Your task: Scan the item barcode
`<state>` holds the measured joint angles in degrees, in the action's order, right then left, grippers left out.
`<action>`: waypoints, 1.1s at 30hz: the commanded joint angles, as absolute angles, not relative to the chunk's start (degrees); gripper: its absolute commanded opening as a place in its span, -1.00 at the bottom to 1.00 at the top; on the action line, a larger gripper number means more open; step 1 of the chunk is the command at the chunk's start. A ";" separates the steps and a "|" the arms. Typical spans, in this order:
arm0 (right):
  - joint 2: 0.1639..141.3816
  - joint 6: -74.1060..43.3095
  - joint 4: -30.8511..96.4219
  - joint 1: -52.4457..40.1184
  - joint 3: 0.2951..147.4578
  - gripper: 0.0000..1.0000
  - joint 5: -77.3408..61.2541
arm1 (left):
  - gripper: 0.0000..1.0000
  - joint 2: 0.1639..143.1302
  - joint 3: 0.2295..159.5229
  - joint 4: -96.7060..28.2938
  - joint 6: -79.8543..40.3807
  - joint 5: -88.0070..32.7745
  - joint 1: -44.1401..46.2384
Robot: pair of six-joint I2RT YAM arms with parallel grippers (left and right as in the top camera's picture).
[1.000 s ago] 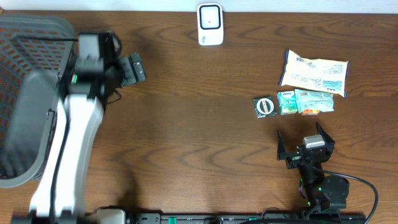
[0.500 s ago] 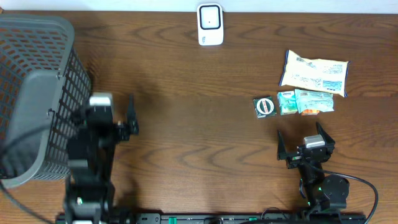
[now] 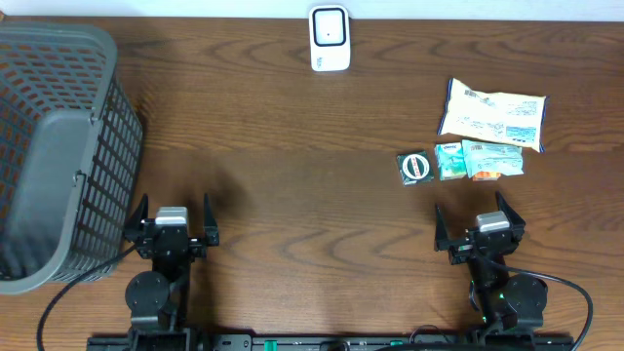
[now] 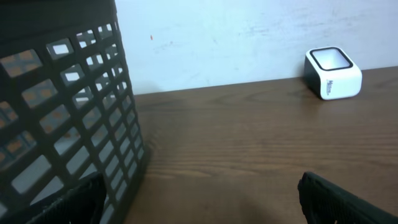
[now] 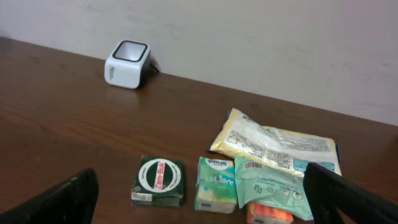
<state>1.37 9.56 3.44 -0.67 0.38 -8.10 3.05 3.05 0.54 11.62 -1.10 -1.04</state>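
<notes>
The white barcode scanner stands at the table's far edge, also visible in the left wrist view and the right wrist view. Items lie at the right: a dark green Zam-Buk box, a small green tissue pack, a teal packet and a large cream packet. My right gripper is open just in front of them, holding nothing. My left gripper is open and empty at the near left.
A dark grey mesh basket fills the left side, its wall close to my left gripper's left finger. An orange packet peeks from under the teal packet. Bare wood lies between the two arms.
My left arm has drawn back from beside the basket's far end to the near table edge, still open. The right arm and the items have not moved.
</notes>
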 commanded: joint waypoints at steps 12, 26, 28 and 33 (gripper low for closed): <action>0.91 9.72 3.66 -1.17 0.32 0.99 -8.08 | 0.95 0.08 1.98 -7.88 13.63 -0.40 -1.32; 0.91 9.72 3.66 -1.17 0.32 0.98 -8.08 | 0.95 0.23 1.98 -7.86 13.67 -0.38 -1.32; 0.91 9.72 3.66 -1.17 0.32 0.98 -8.08 | 0.95 0.23 1.98 -7.88 13.65 -0.38 -1.32; 0.91 9.72 3.66 -1.17 0.32 0.98 -8.08 | 0.95 0.23 1.98 -7.88 13.65 -0.38 -1.32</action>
<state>1.37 9.56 3.42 -0.67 0.38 -8.10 0.58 2.92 -5.78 13.37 -1.15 -1.04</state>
